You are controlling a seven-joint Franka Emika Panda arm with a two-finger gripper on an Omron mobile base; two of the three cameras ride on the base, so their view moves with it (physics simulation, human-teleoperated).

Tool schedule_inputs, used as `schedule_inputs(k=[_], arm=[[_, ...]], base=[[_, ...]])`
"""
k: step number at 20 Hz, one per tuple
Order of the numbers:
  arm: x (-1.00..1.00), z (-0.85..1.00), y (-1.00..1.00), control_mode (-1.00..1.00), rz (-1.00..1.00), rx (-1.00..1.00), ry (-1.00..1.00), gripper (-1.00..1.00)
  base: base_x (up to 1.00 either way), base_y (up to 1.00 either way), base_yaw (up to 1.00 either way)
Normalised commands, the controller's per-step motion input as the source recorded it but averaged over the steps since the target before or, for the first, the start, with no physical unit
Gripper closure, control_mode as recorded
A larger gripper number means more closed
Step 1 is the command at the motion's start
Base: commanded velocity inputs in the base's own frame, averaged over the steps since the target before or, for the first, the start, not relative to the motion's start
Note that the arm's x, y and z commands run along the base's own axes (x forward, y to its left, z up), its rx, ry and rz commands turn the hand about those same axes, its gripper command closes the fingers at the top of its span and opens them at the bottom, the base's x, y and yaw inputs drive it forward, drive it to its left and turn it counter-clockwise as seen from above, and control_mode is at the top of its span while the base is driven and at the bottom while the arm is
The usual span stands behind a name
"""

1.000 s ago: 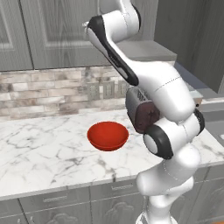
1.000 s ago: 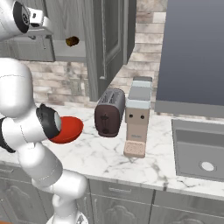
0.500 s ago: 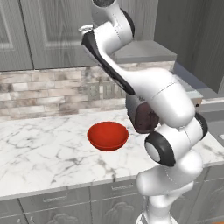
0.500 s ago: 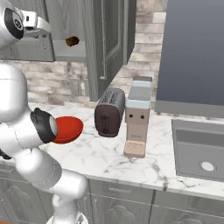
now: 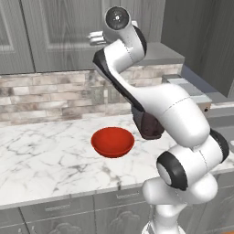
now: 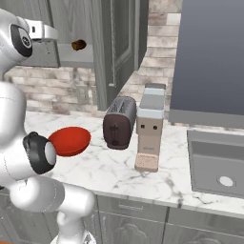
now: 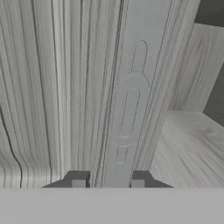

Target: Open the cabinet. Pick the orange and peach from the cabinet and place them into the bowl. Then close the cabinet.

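Note:
The cabinet (image 5: 59, 41) hangs above the counter. Its left door (image 7: 52, 87) is closed, while its right door (image 6: 116, 47) stands open and bares the grey shelf (image 6: 76, 53). My gripper (image 7: 108, 183) is up against the left door, and my gripper (image 5: 94, 36) has its fingertips (image 7: 78, 183) on either side of the vertical door handle (image 7: 129, 105), shut on it. The red bowl (image 5: 113, 141) sits on the marble counter below; the bowl (image 6: 70, 140) holds nothing. The orange and the peach are hidden.
A small dark brown-and-yellow object (image 6: 78, 45) lies on the shelf. A dark toaster (image 6: 119, 123) and a pale coffee machine (image 6: 150, 128) stand right of the bowl, and a sink (image 6: 217, 164) lies further right. The open door juts out over the toaster.
The jaws have narrowed onto the door handle. The arm's upper links have sunk lower while the hand stayed at the left door.

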Motion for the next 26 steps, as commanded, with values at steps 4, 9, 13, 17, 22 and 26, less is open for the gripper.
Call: schedule_inputs(k=[4,9,13,17,22,26], arm=[[0.01,-0.15,-0.16,-1.0,0.0,0.0,0.0,1.0],[0.0,-0.16,0.0,-1.0,0.0,0.0,0.0,1.0],[0.0,-0.1,0.17,-1.0,0.0,0.0,0.0,1.0],[-0.01,-0.02,0.4,-1.0,0.0,-0.01,0.0,1.0],[-0.12,0.0,0.49,-1.0,0.0,0.0,0.0,1.0],[-0.26,0.0,0.44,-1.0,0.0,0.0,0.0,1.0]], base=[[0.0,0.0,0.0],[0.0,0.0,0.0],[0.0,0.0,0.0],[0.0,0.0,0.0],[0.0,0.0,0.0],[0.0,0.0,0.0]])
